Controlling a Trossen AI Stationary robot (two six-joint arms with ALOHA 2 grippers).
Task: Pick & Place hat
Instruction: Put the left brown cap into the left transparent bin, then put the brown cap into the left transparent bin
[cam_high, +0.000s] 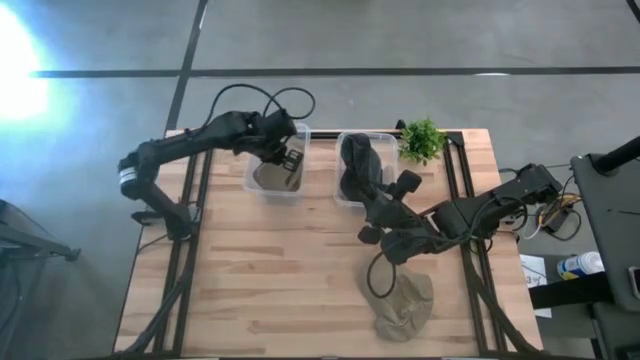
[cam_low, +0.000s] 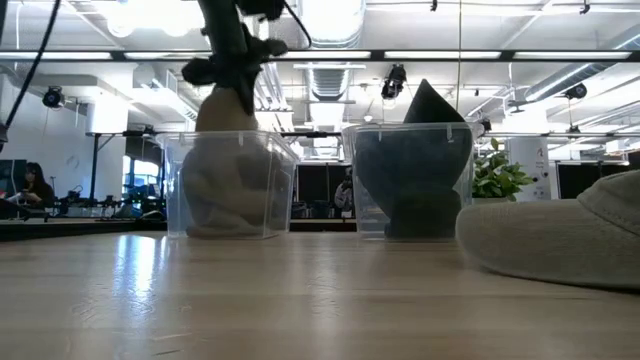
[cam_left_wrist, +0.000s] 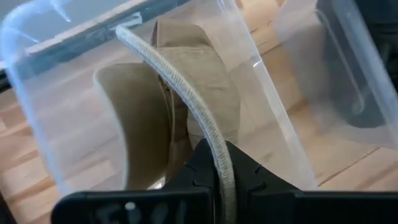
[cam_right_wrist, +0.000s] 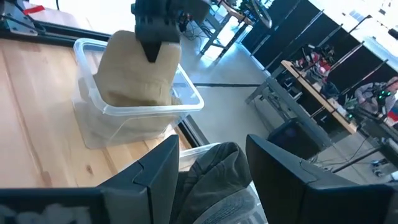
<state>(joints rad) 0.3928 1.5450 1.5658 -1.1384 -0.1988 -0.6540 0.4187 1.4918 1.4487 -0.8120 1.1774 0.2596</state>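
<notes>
My left gripper (cam_left_wrist: 221, 160) is over the left clear bin (cam_high: 258, 180) at the table's far side, shut on a tan hat (cam_left_wrist: 186, 81) that stands in that bin. In the low view the tan hat (cam_low: 228, 165) rises above the bin's rim. A dark grey hat (cam_high: 357, 160) sits in the right clear bin (cam_high: 340, 192), poking up past its rim. My right gripper (cam_right_wrist: 211, 148) is open at that bin, held well above the dark hat (cam_right_wrist: 214, 177). A second tan hat (cam_high: 402, 302) lies flat on the table near its front right. My left gripper pinches the tan hat's corded brim edge (cam_left_wrist: 214, 140) between its two fingers, coming from above. The hat hangs below the fingers, with its lower part down in the bin (cam_low: 225, 215). My right gripper's open fingers (cam_right_wrist: 158, 168) are clear of the dark hat's cloth, with nothing between them.
A small green plant (cam_high: 421, 140) stands at the far right corner, beside the right bin. A cable loop (cam_high: 380, 278) from the right arm hangs over the tan hat on the table. Bare wood lies at the table's left and near middle (cam_high: 270, 290).
</notes>
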